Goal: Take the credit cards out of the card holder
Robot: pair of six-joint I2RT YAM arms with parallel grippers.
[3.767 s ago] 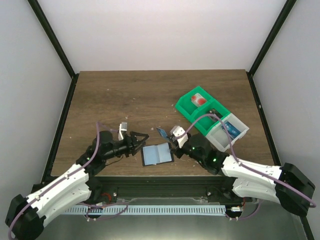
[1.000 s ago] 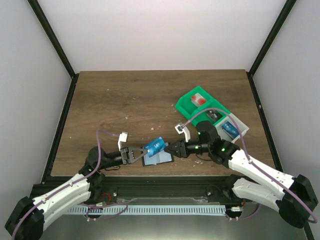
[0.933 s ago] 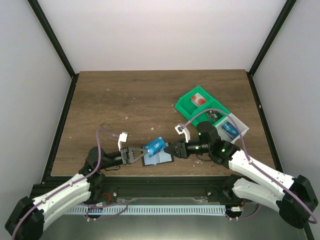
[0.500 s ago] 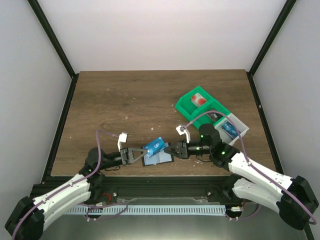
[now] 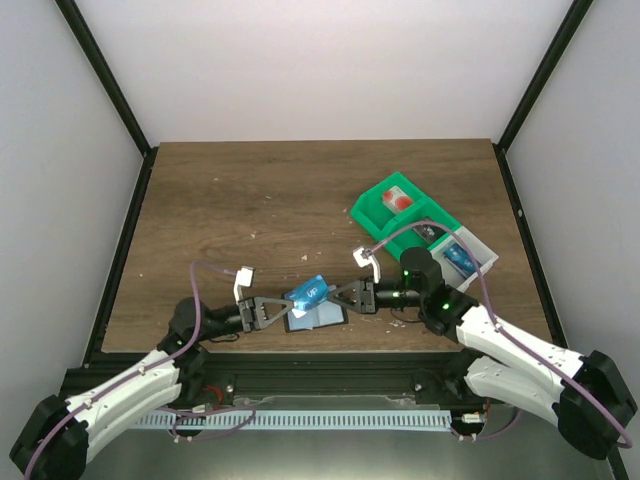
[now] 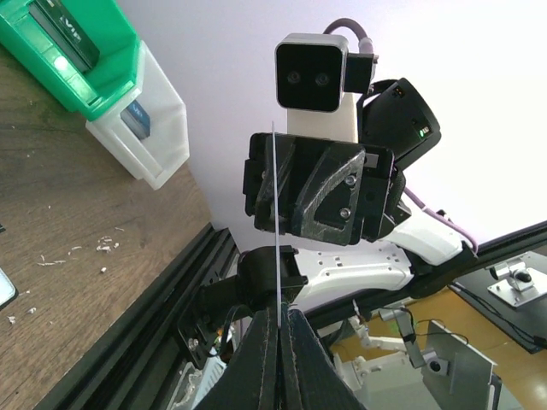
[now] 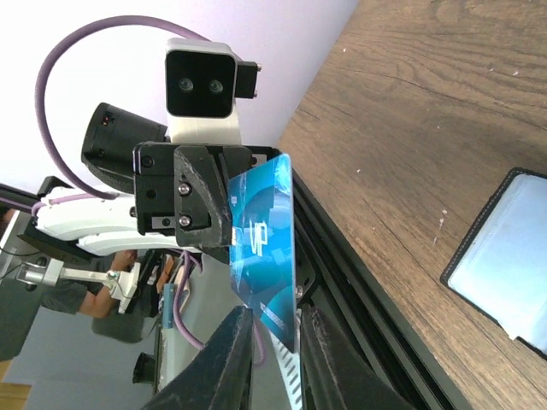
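A: Mid-air handover: how to do it well?

B: Likely so: bring the right gripper (image 5: 336,298) squarely onto the blue credit card (image 5: 308,294), confirm a firm pinch, only then release the left gripper (image 5: 283,310). Avoid twisting the thin plastic.

A: Jaws?

B: Left: clamped shut on one card edge. Right: narrowly parted, flanking the opposite corner; cannot tell whether pressing.

A: Card's whereabouts?

B: Lifted off the table (image 5: 250,190), high above the open card holder (image 5: 320,320).

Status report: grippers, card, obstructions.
Left gripper shut on blue card, held clear of open card holder. Right gripper flanking card's free end, grip unconfirmed. No obstruction seen.
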